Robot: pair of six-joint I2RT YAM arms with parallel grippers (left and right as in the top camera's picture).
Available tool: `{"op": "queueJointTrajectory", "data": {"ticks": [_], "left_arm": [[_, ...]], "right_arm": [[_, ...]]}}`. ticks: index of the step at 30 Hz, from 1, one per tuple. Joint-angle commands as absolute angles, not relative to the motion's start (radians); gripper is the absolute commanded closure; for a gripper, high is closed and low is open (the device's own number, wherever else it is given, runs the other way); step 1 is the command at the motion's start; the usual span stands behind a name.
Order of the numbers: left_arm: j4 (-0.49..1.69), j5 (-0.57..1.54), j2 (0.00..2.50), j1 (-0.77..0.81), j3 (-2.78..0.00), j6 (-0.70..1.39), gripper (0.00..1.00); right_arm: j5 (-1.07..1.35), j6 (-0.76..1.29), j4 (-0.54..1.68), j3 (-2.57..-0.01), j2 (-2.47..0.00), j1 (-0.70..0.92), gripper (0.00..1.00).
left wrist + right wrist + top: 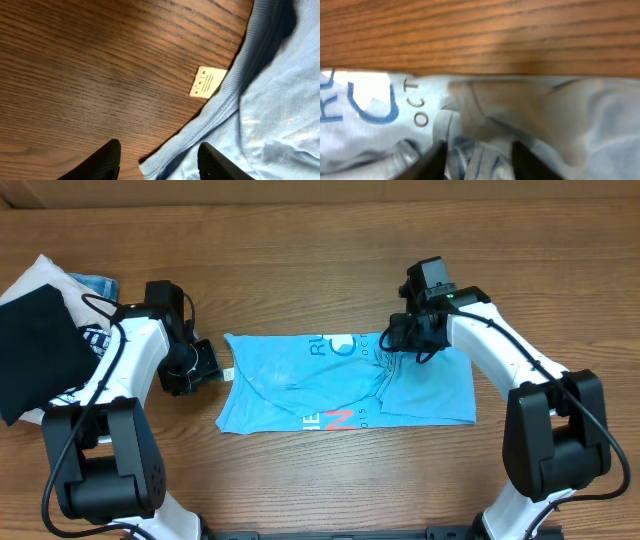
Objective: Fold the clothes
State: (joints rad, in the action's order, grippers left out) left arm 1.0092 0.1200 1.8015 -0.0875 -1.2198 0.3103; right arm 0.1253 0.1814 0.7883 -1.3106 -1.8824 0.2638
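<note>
— Scanning the brown wood-grain bench: seeing the light sky-blue printed T-shirt lying mid-bench, seemingly folded lengthwise into a band already.
— Lacking the crosswise folds yet; bunching at the right.
— Checking the black left end effector: gaping half open beside the collar, holding nothing.
— Black right end effector: standing apart over bunched cloth, gripping nothing visibly.

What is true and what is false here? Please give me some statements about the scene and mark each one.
1. The blue T-shirt lies on the wooden table. True.
2. A white label shows at the shirt's edge. True.
3. The black garment lies on the T-shirt. False: it lies apart, beyond the left arm.
4. The left pincer is shut on the label. False: its fingers stand apart, away from the label.
</note>
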Motion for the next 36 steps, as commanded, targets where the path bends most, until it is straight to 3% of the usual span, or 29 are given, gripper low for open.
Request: {"op": "queueJointTrajectory", "data": {"ticks": [1,8,15,18,24,26,30,32,36], "left_arm": [[1.014,0.124,1.812,-0.091,-1.239,0.289,0.47],[1.019,0.124,1.812,-0.091,-1.239,0.273,0.47],[1.026,0.124,1.812,-0.091,-1.239,0.273,0.47],[1.026,0.124,1.812,-0.091,-1.239,0.273,0.47],[1.026,0.124,1.812,-0.091,-1.239,0.272,0.47],[1.026,0.124,1.812,-0.091,-1.239,0.273,0.47],[1.027,0.124,1.812,-0.091,-1.239,0.273,0.47],[1.026,0.124,1.812,-0.091,-1.239,0.273,0.47],[1.024,0.124,1.812,-0.091,-1.239,0.273,0.47]], "right_arm": [[0.148,0.153,0.799,-1.311,-1.873,0.27,0.47],[0.147,0.19,0.952,-1.332,-1.855,0.31,0.45],[0.081,0.222,0.953,-1.323,-1.859,0.419,0.41],[-0.037,0.316,0.956,-1.295,-1.859,0.424,0.41],[-0.043,0.319,0.952,-1.246,-1.859,0.422,0.41],[-0.039,0.319,0.944,-1.233,-1.859,0.422,0.46],[-0.006,0.312,0.958,-1.228,-1.859,0.422,0.82],[0.035,0.276,1.0,-1.238,-1.857,0.422,0.86],[0.092,0.147,1.075,-1.252,-1.834,0.426,0.83]]}}
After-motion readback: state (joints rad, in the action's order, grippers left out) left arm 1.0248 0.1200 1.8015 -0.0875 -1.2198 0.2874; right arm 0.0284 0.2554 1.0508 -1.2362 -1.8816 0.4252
